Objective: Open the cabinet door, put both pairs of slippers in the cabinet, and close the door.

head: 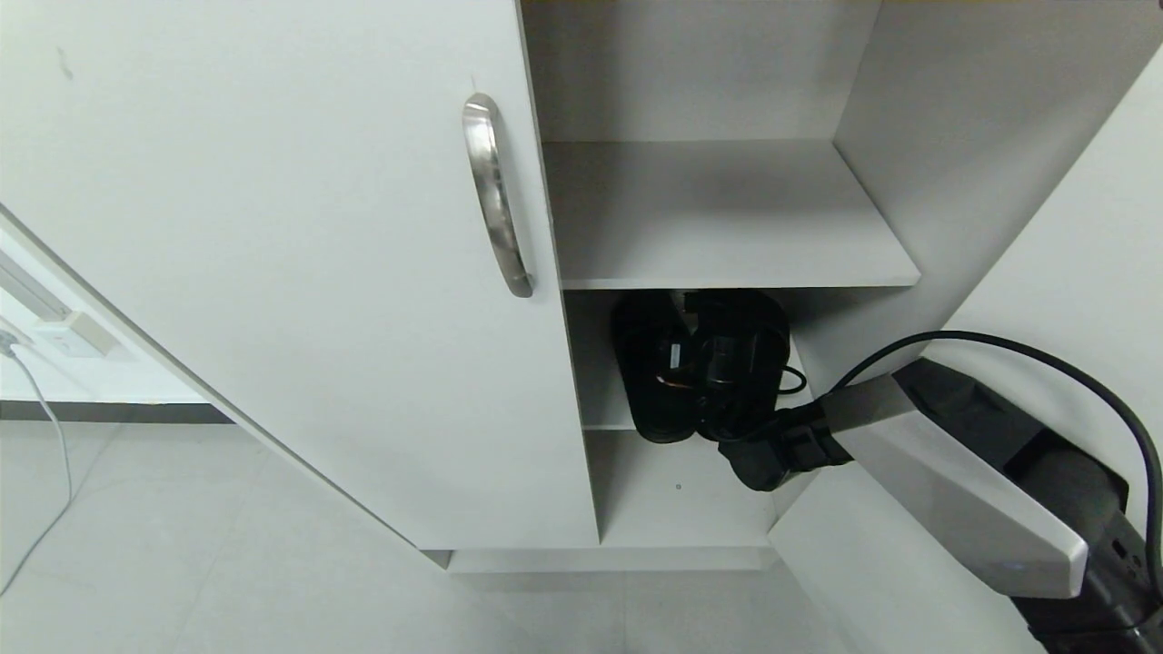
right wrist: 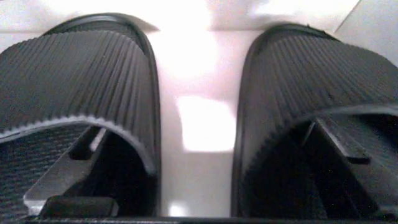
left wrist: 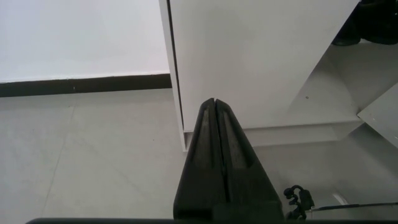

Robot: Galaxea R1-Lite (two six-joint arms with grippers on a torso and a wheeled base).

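A pair of black slippers (head: 668, 368) with ribbed straps lies side by side in the white cabinet's compartment under the upper shelf (head: 718, 218). My right gripper (head: 727, 363) reaches into that compartment and stands open, one finger inside the left slipper (right wrist: 74, 93) and the other inside the right slipper (right wrist: 323, 81); its tips are dark and partly hidden under the straps (right wrist: 205, 134). The cabinet's right door (head: 1072, 272) is swung open. The left door (head: 318, 272) with its metal handle (head: 495, 195) is closed. My left gripper (left wrist: 214, 109) is shut and empty, low over the floor before the cabinet's base (left wrist: 267, 130).
The bottom compartment floor (head: 672, 490) lies below the slippers. A white power strip (head: 77, 331) and its cable (head: 45, 427) sit at the wall on the left. Grey tiled floor (head: 227, 581) spreads in front of the cabinet. A dark skirting (left wrist: 81, 84) runs along the wall.
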